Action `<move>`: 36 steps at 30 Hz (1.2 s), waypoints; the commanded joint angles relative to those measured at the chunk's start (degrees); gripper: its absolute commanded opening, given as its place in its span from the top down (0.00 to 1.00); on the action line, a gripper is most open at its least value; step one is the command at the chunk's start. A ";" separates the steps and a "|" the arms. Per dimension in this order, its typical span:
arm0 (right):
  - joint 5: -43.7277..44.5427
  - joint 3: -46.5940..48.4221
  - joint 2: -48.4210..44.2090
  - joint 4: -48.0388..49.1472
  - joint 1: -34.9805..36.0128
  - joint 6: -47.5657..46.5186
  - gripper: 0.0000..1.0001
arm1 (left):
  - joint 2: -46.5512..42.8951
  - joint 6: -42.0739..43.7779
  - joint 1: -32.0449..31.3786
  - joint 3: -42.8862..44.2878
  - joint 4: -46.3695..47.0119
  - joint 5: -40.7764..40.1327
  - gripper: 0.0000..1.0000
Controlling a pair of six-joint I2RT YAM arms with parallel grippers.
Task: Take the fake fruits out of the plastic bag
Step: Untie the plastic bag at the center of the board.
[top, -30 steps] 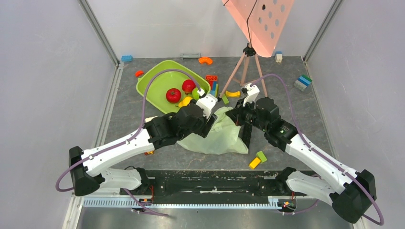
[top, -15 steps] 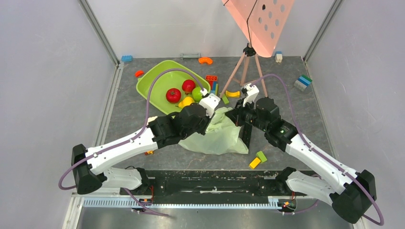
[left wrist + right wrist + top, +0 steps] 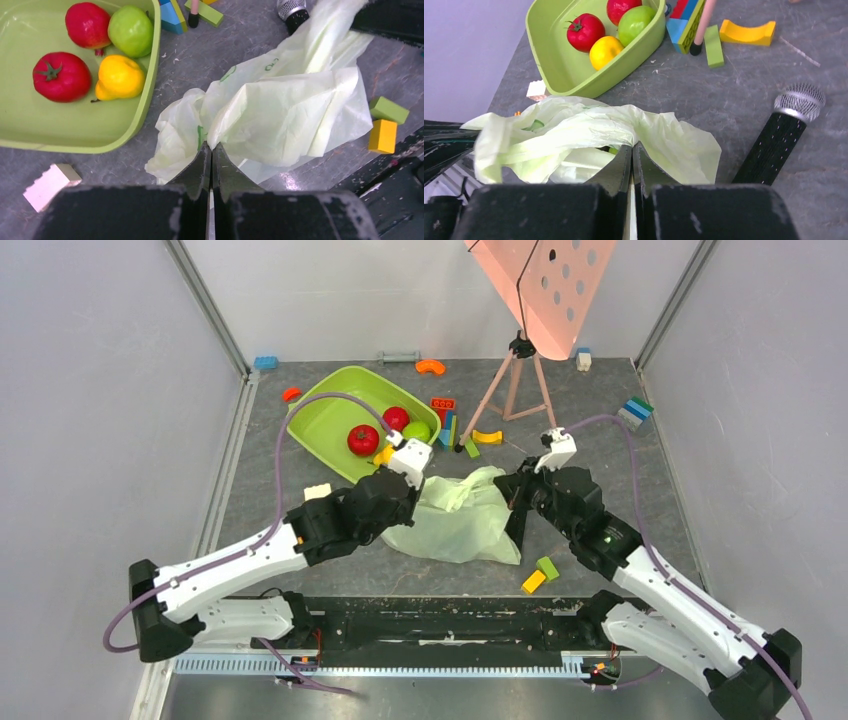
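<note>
Print [image 3: 229,74] on the plastic bag [image 3: 455,525] is small, dark green and curly, too crumpled to read; no other writing is legible. Bag sits crumpled on the grey table [image 3: 640,480] between the 2 arms, just beside the lime-green tub [image 3: 75,130]. Left gripper [image 3: 210,150] has its jaws pressed together, pinching the bag's near-left edge. Right gripper [image 3: 631,150] is also clamped tight, on a fold at the bag's right side. A black microphone [image 3: 781,140] lies just right of the bag. A green patch [image 3: 536,125] shows through the film, can't tell what it is. 1 round green fruit [image 3: 131,30] is in the tub, touching the red pomegranate [image 3: 87,24] and yellow pear [image 3: 119,77], with the tomato [image 3: 61,76] beside them.
</note>
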 commanded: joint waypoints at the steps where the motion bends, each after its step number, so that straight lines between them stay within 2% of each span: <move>1: 8.51 -3.02 -3.62 -0.05 -0.15 6.68 1.00 | -6.16 -7.24 0.06 -3.39 -0.66 -6.83 0.98; 3: 7.88 -3.80 -4.71 0.50 -0.14 6.09 0.94 | -8.10 -7.90 0.06 -4.64 -0.55 -6.59 0.98; 4: 6.69 -3.91 -5.13 1.22 -0.15 4.30 0.85 | -8.85 -7.82 0.03 -5.23 -0.18 -5.74 0.98; 7: 2.14 -2.90 -5.98 2.82 -0.10 -3.32 0.48 | -10.23 -6.94 0.05 -6.26 1.07 -3.88 0.98; 9: -0.06 -0.61 -5.93 2.44 -0.12 -10.84 0.32 | -10.48 -6.46 0.07 -6.16 1.19 -3.57 0.98; 11: -1.44 2.51 -5.08 0.87 -0.13 -17.63 0.24 | -10.42 -6.07 0.08 -5.90 1.19 -3.56 0.98; 16: -14.31 7.31 -0.92 -1.10 -0.13 -34.49 0.22 | -10.42 -5.55 0.03 -5.68 1.60 -3.21 0.98; 22: -23.52 10.21 2.73 -2.16 -0.08 -44.19 0.23 | -10.26 -5.35 0.08 -5.43 1.54 -2.50 0.98; 31: -22.93 13.25 7.99 -2.75 0.79 -54.42 0.23 | -10.26 -4.60 0.06 -5.17 1.82 -2.42 0.98; 36: -20.46 16.28 12.34 -2.51 1.86 -56.52 0.25 | -9.99 -4.39 0.05 -4.92 2.14 -2.07 0.98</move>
